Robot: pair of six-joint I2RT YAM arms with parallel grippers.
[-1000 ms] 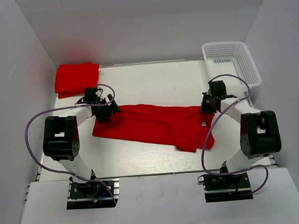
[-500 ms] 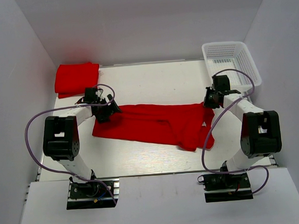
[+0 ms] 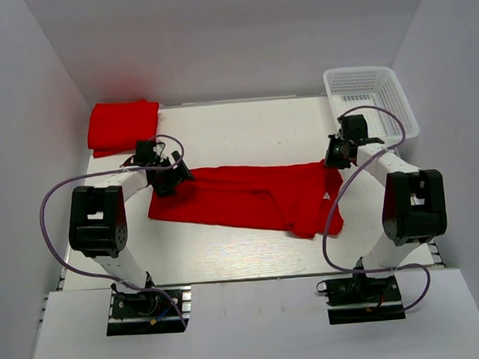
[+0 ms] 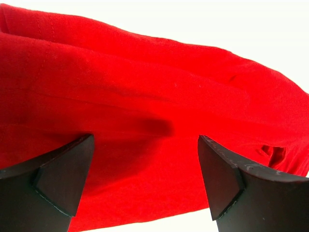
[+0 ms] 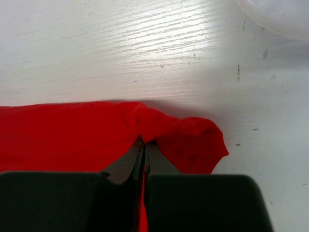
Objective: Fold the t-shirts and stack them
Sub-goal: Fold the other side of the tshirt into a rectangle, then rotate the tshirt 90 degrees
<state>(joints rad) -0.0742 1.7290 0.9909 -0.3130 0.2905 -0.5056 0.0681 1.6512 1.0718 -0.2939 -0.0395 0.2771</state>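
Table (image 3: 245,130): white board with fine wood grain and light scuffs, shut in by plain white walls (image 3: 215,43) at 9, 12 and 3 o'clock. Bare board runs wide along the far side at 12 and in a narrower strip along the near edge at 6.

Spread t-shirt (image 3: 249,199): bright red matte knit, soft and creased. It lies flat across the middle as a long band from 9 to 3 o'clock. The far edge is fairly straight. The near edge slants and sags into a loose flap toward 5 o'clock. The 3 o'clock end is bunched into a small rounded fold.

Folded t-shirt (image 3: 122,126): same red cloth, a neat squarish pad in the corner at 10 o'clock. It lies close to the left wall and well apart from the spread one.

Basket (image 3: 373,98): white plastic mesh, rectangular with rounded corners, in the corner at 2 o'clock. It hangs partly past the table's right edge.

Left gripper (image 3: 168,177): low over the 9 o'clock end of the spread t-shirt. Its dark wedge-shaped fingers (image 4: 58,179) stand wide apart with cloth showing between and under them. Nothing is pinched. Whether the tips press the fabric, I cannot tell.

Right gripper (image 3: 334,159): at the 3 o'clock end, just near of the basket. Its dark fingers are pressed together on the shirt's edge, with a thin fold of red caught between the tips and cloth puckering to either side. Bare board lies beyond it toward 12.
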